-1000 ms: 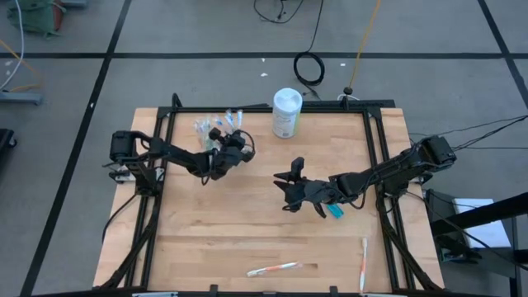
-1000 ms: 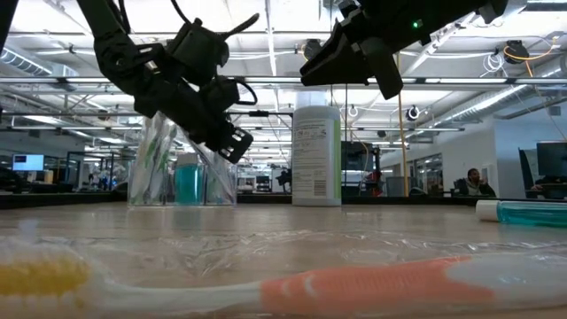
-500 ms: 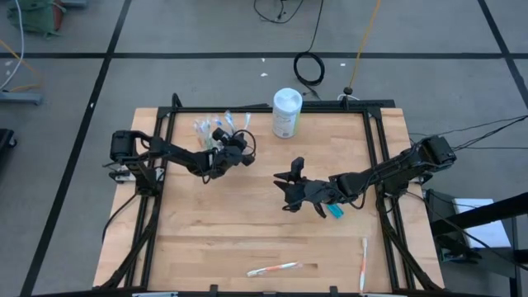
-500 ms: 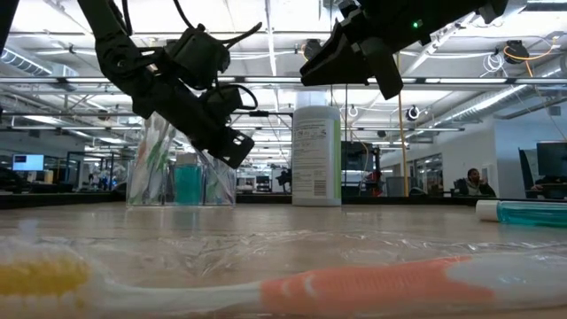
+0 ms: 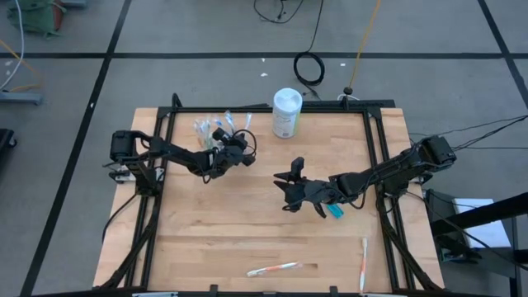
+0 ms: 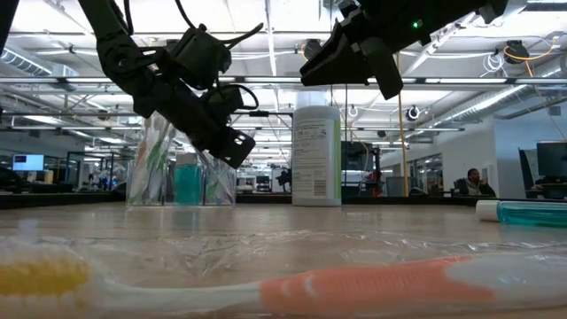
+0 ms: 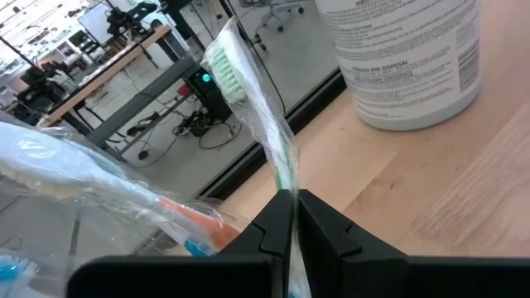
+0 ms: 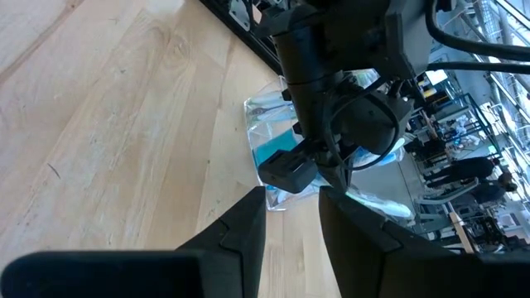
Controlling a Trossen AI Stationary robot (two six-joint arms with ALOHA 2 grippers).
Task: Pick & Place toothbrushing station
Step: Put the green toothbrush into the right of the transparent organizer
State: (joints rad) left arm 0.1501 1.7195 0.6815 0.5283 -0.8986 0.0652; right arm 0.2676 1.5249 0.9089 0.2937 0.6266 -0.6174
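Toothbrushes (image 5: 208,129) stand in clear cup (image 6: 182,168) (teal tube inside); left gripper (image 7: 291,217) pinches wrapped green toothbrush (image 7: 252,108). Right gripper (image 5: 285,190) spread, empty.

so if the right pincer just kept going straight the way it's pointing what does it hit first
Probably the left pincer, which sits dead ahead of the right pincer in its wrist view, with the clear cup right behind it; depth is uncertain.

canister (image 5: 286,112): 1 | clear cup (image 5: 210,132): 1 | loose toothbrushes on table (image 5: 273,269): 2 | teal tube (image 5: 335,211) on table: 1 | arms: 2
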